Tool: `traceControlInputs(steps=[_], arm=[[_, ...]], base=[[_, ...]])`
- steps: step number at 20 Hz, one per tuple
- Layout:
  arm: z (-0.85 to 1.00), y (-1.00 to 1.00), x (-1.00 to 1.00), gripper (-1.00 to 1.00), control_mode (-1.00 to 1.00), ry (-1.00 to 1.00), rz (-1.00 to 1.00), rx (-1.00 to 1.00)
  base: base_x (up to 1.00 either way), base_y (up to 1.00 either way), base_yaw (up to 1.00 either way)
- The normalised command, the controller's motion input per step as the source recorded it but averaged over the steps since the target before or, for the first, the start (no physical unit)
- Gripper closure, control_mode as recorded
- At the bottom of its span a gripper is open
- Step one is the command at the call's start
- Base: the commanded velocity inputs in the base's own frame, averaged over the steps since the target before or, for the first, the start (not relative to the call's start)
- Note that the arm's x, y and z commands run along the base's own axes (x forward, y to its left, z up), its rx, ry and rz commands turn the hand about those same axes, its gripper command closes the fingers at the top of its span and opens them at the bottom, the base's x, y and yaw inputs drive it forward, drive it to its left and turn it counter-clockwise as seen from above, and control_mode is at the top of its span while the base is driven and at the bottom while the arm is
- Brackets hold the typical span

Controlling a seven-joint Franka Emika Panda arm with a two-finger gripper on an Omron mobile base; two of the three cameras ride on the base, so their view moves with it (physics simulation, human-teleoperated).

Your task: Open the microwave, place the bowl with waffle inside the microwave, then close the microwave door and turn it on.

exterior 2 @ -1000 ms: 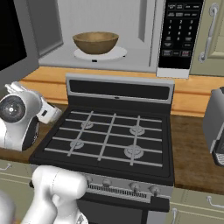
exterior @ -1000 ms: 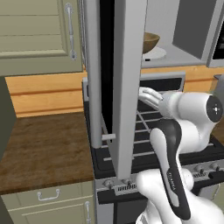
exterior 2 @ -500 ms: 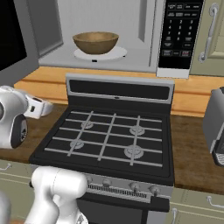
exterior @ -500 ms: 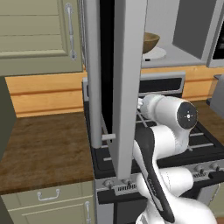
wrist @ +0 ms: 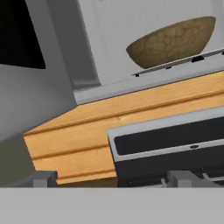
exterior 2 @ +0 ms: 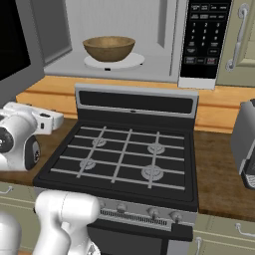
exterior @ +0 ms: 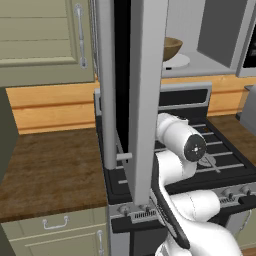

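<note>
The microwave (exterior 2: pixel 149 30) stands open above the stove. The tan bowl (exterior 2: pixel 108 48) sits on the white turntable (exterior 2: pixel 130 61) inside the cavity, also in the left base view (exterior: pixel 172 47) and in the hand view (wrist: pixel 175 41). The waffle is hidden below the bowl's rim. The microwave door (exterior: pixel 149 100) is swung out towards me, and its black glass fills the left of the hand view (wrist: pixel 19 39). My gripper (wrist: pixel 113 179) is open and empty, low over the stove's left side, below the bowl and apart from it. My hand (exterior 2: pixel 44 121) points forward.
A black gas stove (exterior 2: pixel 124 154) lies under the microwave, its raised back panel (wrist: pixel 175 135) close ahead of the fingers. A grey toaster (exterior 2: pixel 246 144) stands at the right. Wooden counter (exterior: pixel 50 170) lies to the left, under olive cabinets (exterior: pixel 40 40). The dark button panel (exterior 2: pixel 204 35) is right of the cavity.
The arm has swung left and lower, closer to the open door's edge. The gripper stays open. The bowl and the door have not moved.
</note>
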Motion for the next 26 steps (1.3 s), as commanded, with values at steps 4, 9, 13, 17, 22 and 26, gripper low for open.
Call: traceControlInputs(steps=[4, 9, 13, 17, 22, 26], arm=[[-0.26, 0.48, 0.0, -1.0, -1.0, -0.11, 0.0, -0.11], [-0.25, 0.45, 0.0, -1.0, -1.0, -0.13, 0.0, -0.11], [-0.21, 0.44, -0.01, -1.0, -1.0, -0.13, 0.0, -0.09], [0.01, 0.51, -0.38, -1.0, -1.0, -0.13, 0.0, -0.04], [0.23, 0.62, -0.79, -1.0, -1.0, -0.12, -0.03, -0.05], [0.52, 0.52, -0.82, -1.0, -1.0, -0.04, -0.1, -0.04]], base=[[0.0, 0.0, 0.0], [0.0, 0.0, 0.0], [0.0, 0.0, 0.0], [0.0, 0.0, 0.0], [0.0, 0.0, 0.0], [0.0, 0.0, 0.0]])
